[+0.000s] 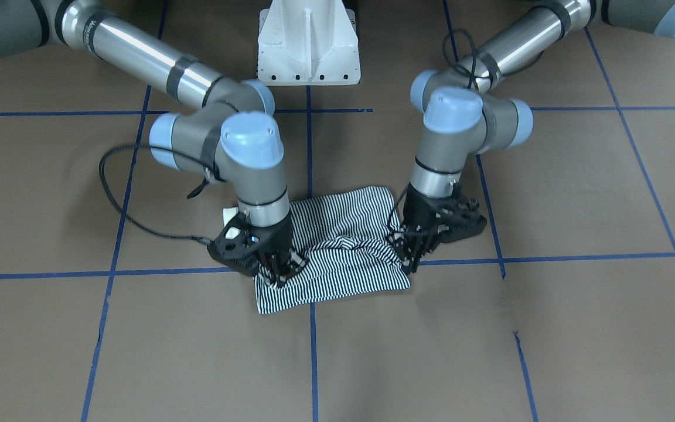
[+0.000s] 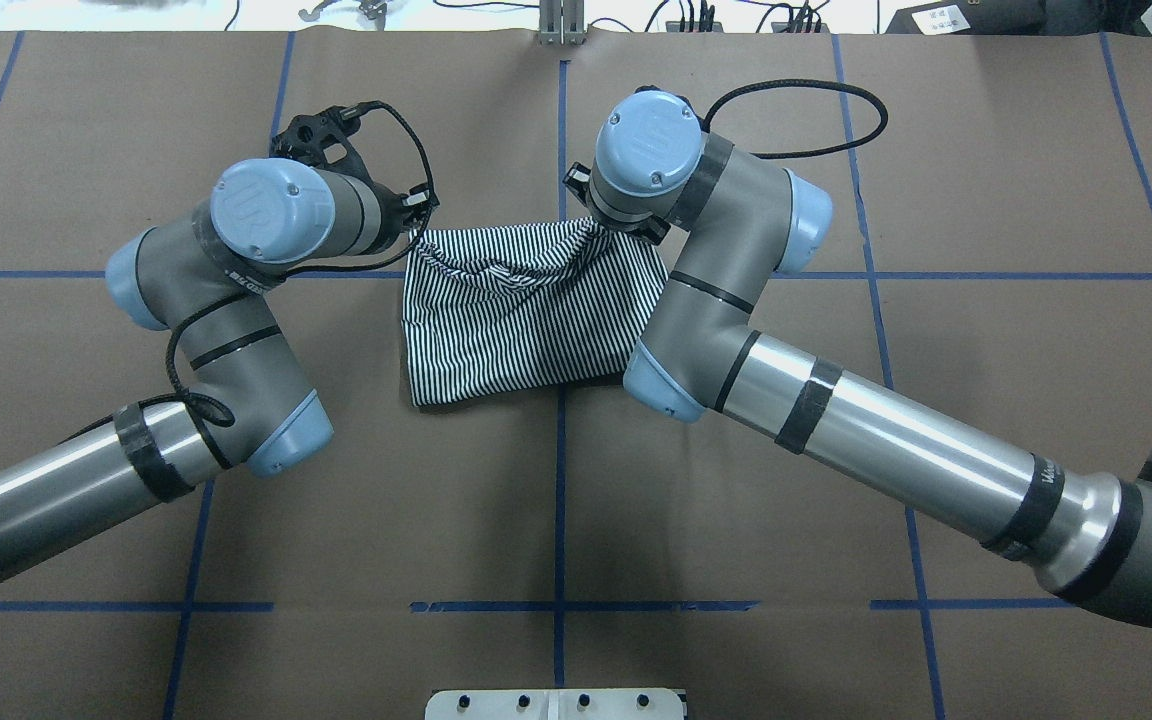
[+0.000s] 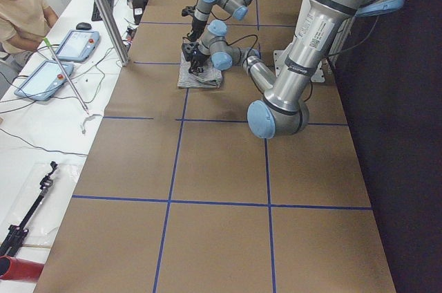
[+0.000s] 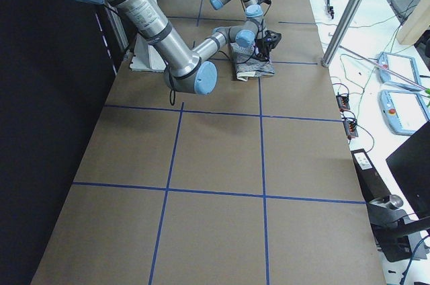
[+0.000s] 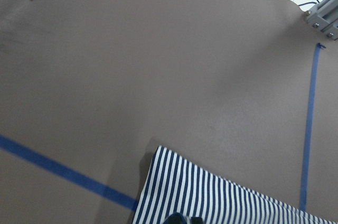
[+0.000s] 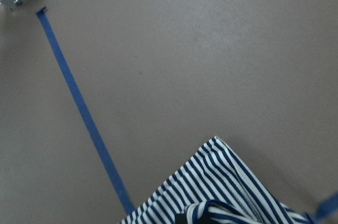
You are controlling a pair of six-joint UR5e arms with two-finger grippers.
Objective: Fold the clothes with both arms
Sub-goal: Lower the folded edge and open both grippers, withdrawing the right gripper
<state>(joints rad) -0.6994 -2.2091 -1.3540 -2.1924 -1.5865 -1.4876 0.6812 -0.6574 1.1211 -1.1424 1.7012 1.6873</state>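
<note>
The polo shirt (image 1: 343, 246) lies folded into a rough rectangle on the brown surface (image 1: 548, 328). It sits out from the white pedestal (image 1: 308, 44), across a crossing of the blue tape lines (image 1: 313, 346).

Both arms reach down to the half of the shirt farthest from the robot. The left arm (image 1: 449, 158) carries the left tool (image 1: 411, 262) at one side edge of the cloth. Its fingers are drawn together to a point, pinching the striped fabric at that edge. The right arm (image 1: 255, 170) carries the right tool (image 1: 279, 274) at the opposite side, over the shirt's outer corner. Its fingers are closed on the cloth there.

Between the two tools the fabric is gathered into a raised, wrinkled ridge. In the overhead view the far hem runs nearly straight from one held point to the other. The half of the shirt nearer the robot lies flat on the surface. That view hides both sets of fingertips under the wrists.

Each wrist camera shows a striped edge of the shirt at the bottom of its view, with bare surface and a tape line beyond. A dark tip touches the cloth at the very bottom edge.

In the exterior left view a person sits at the white bench beside the surface, well apart from the shirt.
</note>
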